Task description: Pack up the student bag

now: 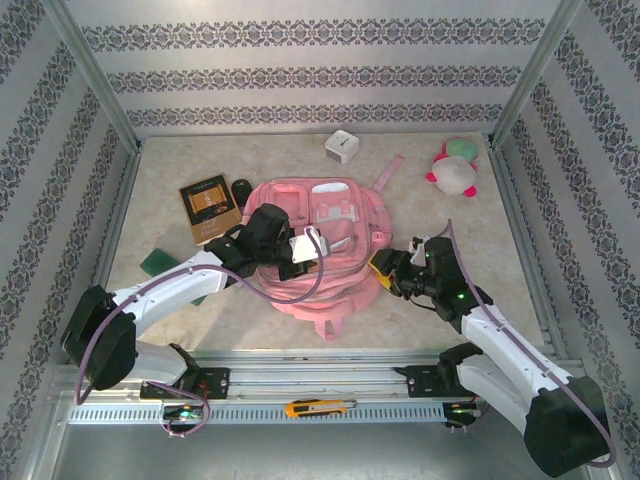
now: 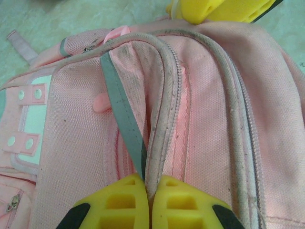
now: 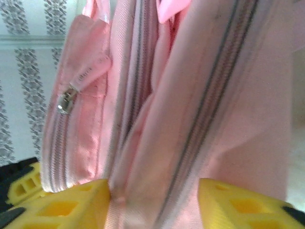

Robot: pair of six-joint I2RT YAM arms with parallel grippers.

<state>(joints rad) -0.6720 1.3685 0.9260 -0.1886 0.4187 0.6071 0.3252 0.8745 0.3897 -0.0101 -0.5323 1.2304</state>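
- the student bag (image 1: 320,235) lies flat in the middle of the table (image 1: 180,310), front pockets up, between the two arms.
- the left gripper (image 2: 148,185) has its jaws pressed together on a thin pinch of the bag: the grey trim strip (image 2: 121,114) and the piped zip edge run in between its fingertips.
- the right gripper (image 3: 155,205) stands with its fingers apart on either side of a thick fold at the bag's right edge. fabric fills the gap, but i cannot tell whether it is squeezed yet.
- risk: the left pinch is shallow and on slick trim, so a pull could let the strip slide out and the opening fall shut.
- risk: the right fold takes in several layers and a zip line, so the jaws may catch the wrong layer and lift the whole bag rather than spread one pocket.
- risk: if both arms pull apart unevenly, the bag could drag across the table towards the brown book (image 1: 210,205) beside it.
- the zip pull (image 3: 66,101) sits off to the side of the right fingers, ungripped. the pocket may not yet be open enough to pack.
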